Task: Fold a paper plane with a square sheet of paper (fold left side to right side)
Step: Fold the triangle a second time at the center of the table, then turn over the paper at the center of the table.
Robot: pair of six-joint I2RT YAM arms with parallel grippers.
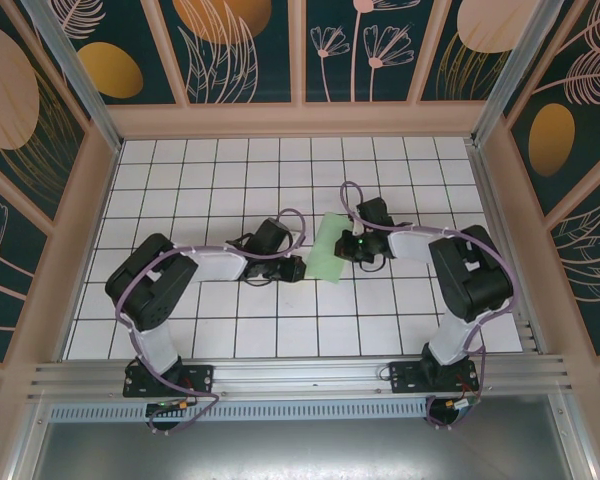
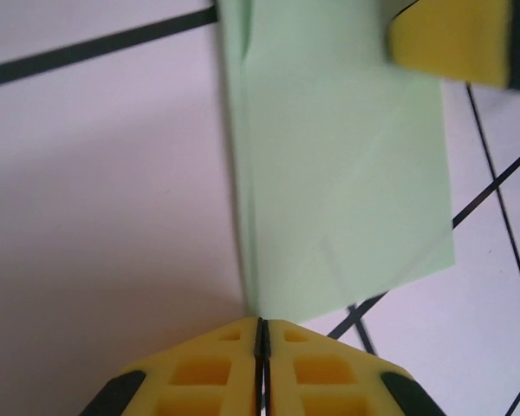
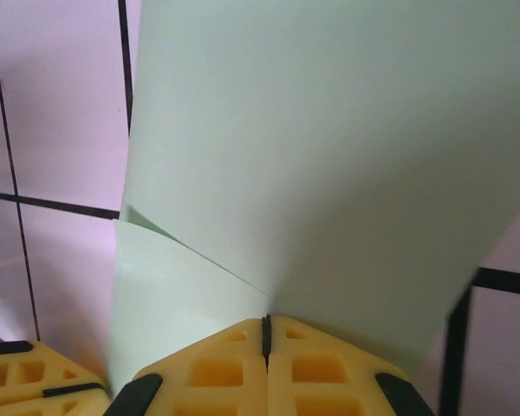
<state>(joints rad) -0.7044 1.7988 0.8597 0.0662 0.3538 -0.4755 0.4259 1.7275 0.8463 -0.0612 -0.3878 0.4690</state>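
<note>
Folded square sheet of paper (image 1: 328,250) runs lengthwise near-to-far

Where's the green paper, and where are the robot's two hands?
green paper (image 1: 325,255), top view, its flat middle.
left hand (image 2: 262,322), left wrist view, between its fingertips.
right hand (image 3: 266,319), right wrist view, between its fingertips.

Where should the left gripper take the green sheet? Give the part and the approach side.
Likely its near left corner, approached low from the left. The square sheet of paper points that corner at the slightly open fingertips of the left gripper, while the right gripper pinches the opposite edge with a layer lifted, leaving the left edge free.
</note>
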